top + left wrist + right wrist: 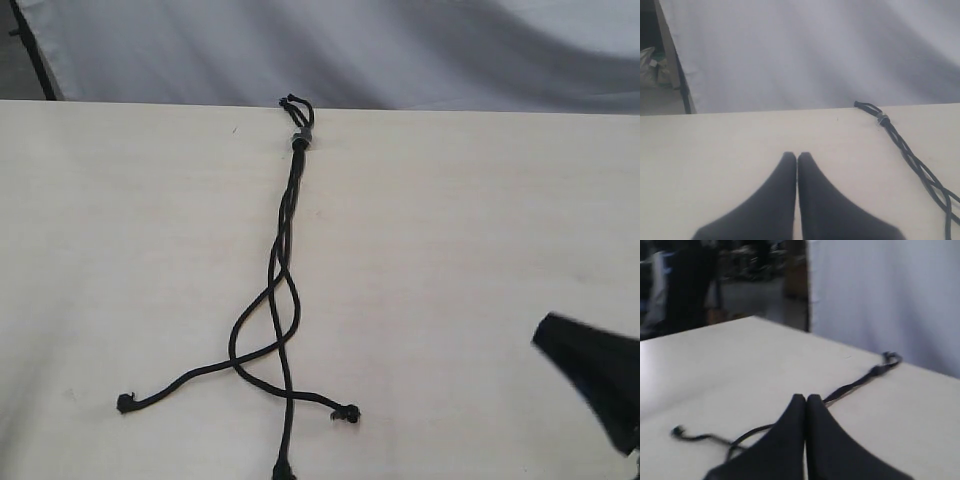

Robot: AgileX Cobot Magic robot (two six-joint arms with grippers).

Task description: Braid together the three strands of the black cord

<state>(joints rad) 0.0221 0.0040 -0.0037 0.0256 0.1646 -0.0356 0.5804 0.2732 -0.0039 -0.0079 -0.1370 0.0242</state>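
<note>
At the lower right of the exterior view, your right gripper (548, 338) shows as a dark tip, well apart from the black cord (290, 200). Its wrist view shows the fingers pressed together and holding nothing. Your left gripper (797, 156) appears only in its own wrist view, likewise closed and empty over the pale table (715, 150). Only the exterior view gives you the whole cord: it lies lengthwise on the table, with the grey-banded knot (300, 138) at the far edge. Below the knot it runs tightly together. Lower down, the three strands (262, 330) cross loosely and splay out to knotted tips.
</note>
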